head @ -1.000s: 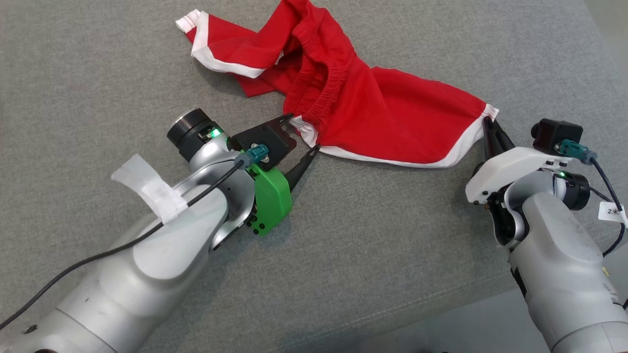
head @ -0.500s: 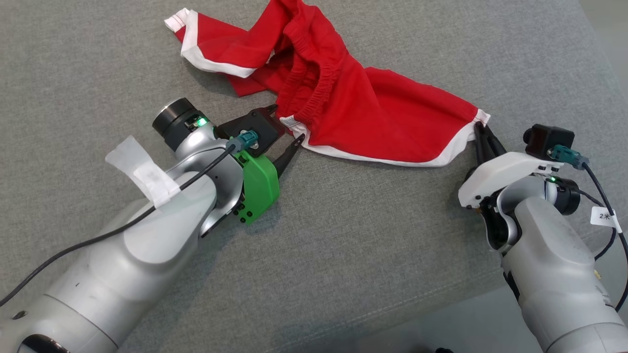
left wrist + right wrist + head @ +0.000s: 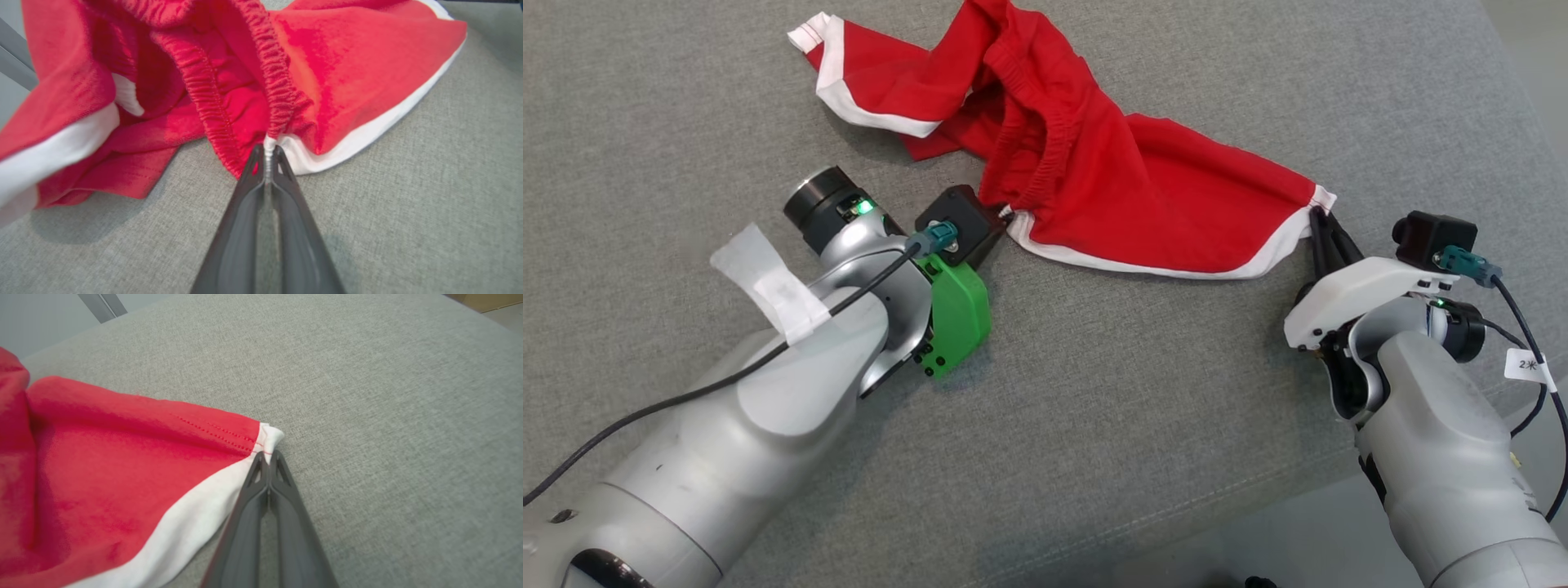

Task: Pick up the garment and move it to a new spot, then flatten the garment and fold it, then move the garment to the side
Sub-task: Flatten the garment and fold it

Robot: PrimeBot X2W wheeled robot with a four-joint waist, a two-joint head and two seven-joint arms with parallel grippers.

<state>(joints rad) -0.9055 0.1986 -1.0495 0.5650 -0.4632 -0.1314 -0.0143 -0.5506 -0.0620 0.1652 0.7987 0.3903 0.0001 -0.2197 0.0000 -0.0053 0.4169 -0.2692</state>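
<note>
The garment is in view. A pair of red shorts (image 3: 1160,196) with white trim and an elastic waistband lies bunched on the grey cushion (image 3: 1094,408). My left gripper (image 3: 1006,216) is shut on the white hem corner beside the waistband; the left wrist view shows the left gripper (image 3: 268,149) pinching that white edge of the shorts (image 3: 347,73). My right gripper (image 3: 1316,214) is shut on the far right corner of the hem. In the right wrist view the right gripper (image 3: 267,455) holds the white tip of the shorts (image 3: 102,457).
The cushion's front edge runs across the lower right, with pale floor (image 3: 1258,539) below it. A seam (image 3: 1176,514) runs along the cushion near that edge. Cables hang from both wrists.
My left gripper's fingers were open around the hem corner and are now shut on it. The right gripper has kept its hold on the right corner.
</note>
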